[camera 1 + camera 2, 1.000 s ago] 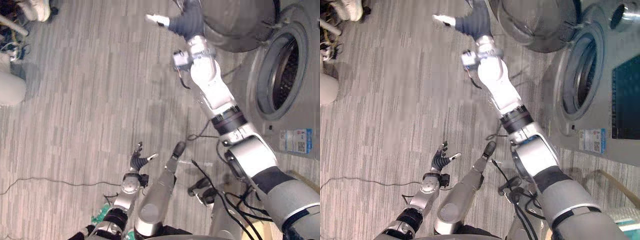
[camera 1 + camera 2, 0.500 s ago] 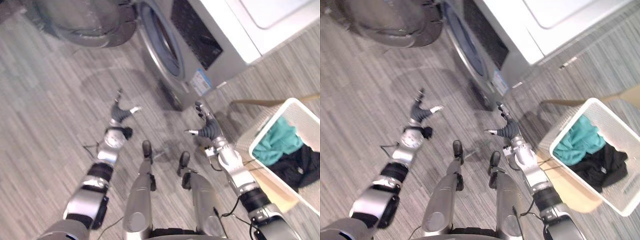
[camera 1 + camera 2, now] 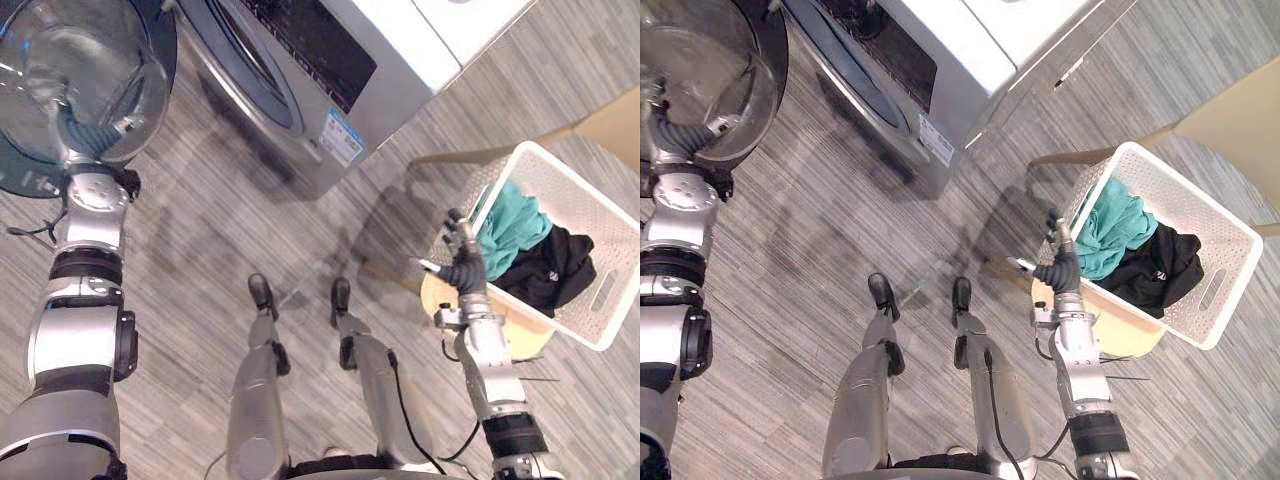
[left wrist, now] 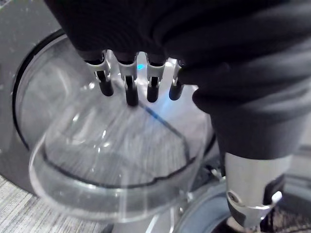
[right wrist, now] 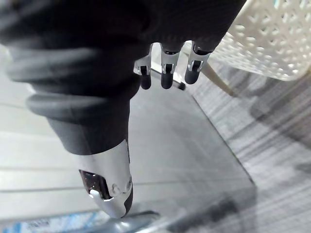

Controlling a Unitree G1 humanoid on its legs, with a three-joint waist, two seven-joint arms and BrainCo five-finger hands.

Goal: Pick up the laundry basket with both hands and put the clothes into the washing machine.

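— Where's the laundry?
— Right hand [image 3: 462, 262], fingers spread and empty, just beside the near corner of the one basket [image 3: 1188, 195] on a wooden seat [image 3: 1120, 325]. There are two garments inside, one teal [image 3: 1108, 225], one black [image 3: 1155, 270]. Left hand [image 4: 130, 92], fingers straight, holding nothing, up by the open glass door [image 3: 85, 60] of the single washing machine [image 3: 960, 60]
— The risk?
— With the hands so far apart, a one-handed lift could tip the basket off the seat's edge

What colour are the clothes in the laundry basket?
One teal garment and one black garment, lying in the white laundry basket; clearest in the right eye view.
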